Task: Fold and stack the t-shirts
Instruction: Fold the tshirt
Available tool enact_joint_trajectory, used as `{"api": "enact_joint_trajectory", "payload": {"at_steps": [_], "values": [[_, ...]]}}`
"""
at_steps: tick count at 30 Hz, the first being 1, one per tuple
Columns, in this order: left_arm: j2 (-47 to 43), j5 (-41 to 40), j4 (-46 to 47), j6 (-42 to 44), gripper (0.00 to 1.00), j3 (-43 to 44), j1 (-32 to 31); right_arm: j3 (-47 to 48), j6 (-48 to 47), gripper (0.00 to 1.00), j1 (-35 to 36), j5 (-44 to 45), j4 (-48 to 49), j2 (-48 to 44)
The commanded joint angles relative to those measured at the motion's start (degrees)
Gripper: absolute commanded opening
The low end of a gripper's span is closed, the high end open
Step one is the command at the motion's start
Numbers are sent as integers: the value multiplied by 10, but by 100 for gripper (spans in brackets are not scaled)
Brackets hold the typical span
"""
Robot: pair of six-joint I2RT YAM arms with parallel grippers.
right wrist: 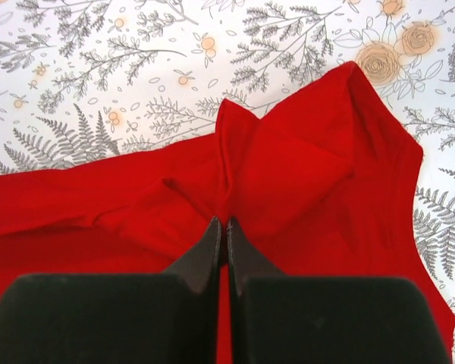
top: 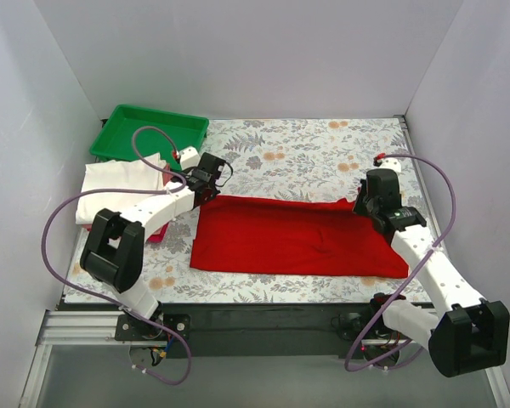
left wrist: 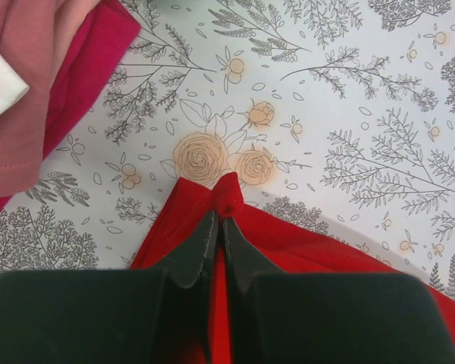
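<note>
Red t-shirt (top: 297, 242) lies spread flat on the desk (top: 323, 153), to the right of the green tray (top: 149, 136) and nearer to the arms than it. Left gripper (left wrist: 218, 221) is clenched on the shirt's far left corner, and right gripper (right wrist: 224, 226) is clenched on its far right corner. Cream-white t-shirt (top: 119, 187) lies just in front of the tray, outside it.

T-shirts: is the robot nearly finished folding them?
Partly. The cream-white t-shirt already lies folded on a pile by the green tray. The left gripper and right gripper each pinch the far edge of the red t-shirt, which lies spread out. It is not yet folded or stacked.
</note>
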Motion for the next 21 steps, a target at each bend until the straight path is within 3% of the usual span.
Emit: {"api": "enact_joint_trajectory", "payload": {"at_steps": [1,20,21], "values": [[-45,-36,9,-8,0,-17,0,-12,9,1,4,-5,-18,-21],[-111,-17,67,-6,0,-127,-17,-64,3,1,16,-35,-88,-87],[-113,-12,67,-5,4,-139,-17,-66,9,4,20,-55,-94,-89]]}}
